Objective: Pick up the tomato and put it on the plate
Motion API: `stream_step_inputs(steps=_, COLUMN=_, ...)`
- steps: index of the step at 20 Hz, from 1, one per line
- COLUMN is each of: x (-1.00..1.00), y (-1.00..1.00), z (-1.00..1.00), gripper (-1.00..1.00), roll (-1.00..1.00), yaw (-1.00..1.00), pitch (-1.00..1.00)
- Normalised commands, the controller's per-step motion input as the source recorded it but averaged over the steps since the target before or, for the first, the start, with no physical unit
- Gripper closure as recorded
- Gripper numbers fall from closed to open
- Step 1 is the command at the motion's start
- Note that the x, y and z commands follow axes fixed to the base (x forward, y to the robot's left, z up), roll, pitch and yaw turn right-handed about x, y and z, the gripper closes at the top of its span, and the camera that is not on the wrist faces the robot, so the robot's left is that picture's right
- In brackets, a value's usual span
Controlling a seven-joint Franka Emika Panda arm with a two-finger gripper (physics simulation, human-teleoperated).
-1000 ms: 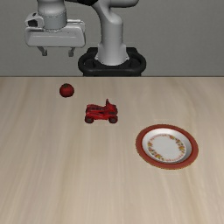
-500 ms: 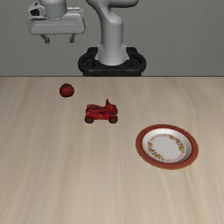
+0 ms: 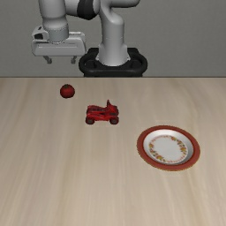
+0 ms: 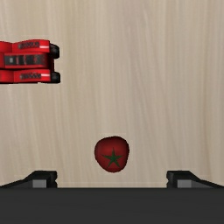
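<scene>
The fingers (image 4: 40, 178) are standing spread wide apart, pinching nothing, and are hanging in the air above the table (image 3: 53, 177), carried by the arm (image 3: 110, 35) at the side where its base (image 3: 113, 64) is standing. The fingers (image 3: 46, 55) are pointing down toward the wood. The tomato (image 3: 67, 91) is lying on the table below them, towards the exterior view's left; in the wrist view the tomato (image 4: 112, 154) is showing about midway between the two fingertips, touched by neither, its green star-shaped stem end facing up. A red toy car (image 3: 102, 113) is standing on its wheels near the tomato but apart from it, and in the wrist view the car (image 4: 28, 62) is lying off to one side of the fingers. The plate (image 3: 143, 146), white with a red patterned rim, is lying flat at the exterior view's right, well apart from the tomato, with the car sitting roughly between the two.
</scene>
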Motion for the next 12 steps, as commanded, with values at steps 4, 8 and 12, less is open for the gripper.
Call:
stream_step_inputs(steps=4, x=0.0, y=0.0, z=-1.0, gripper=-1.0, roll=0.0, yaw=0.0, pitch=0.0)
stream_step_inputs(steps=8, x=0.0, y=0.0, z=-1.0, gripper=-1.0, roll=0.0, yaw=0.0, pitch=0.0)
stream_step_inputs(steps=12, x=0.0, y=0.0, z=-1.0, gripper=-1.0, roll=0.0, yaw=0.0, pitch=0.0)
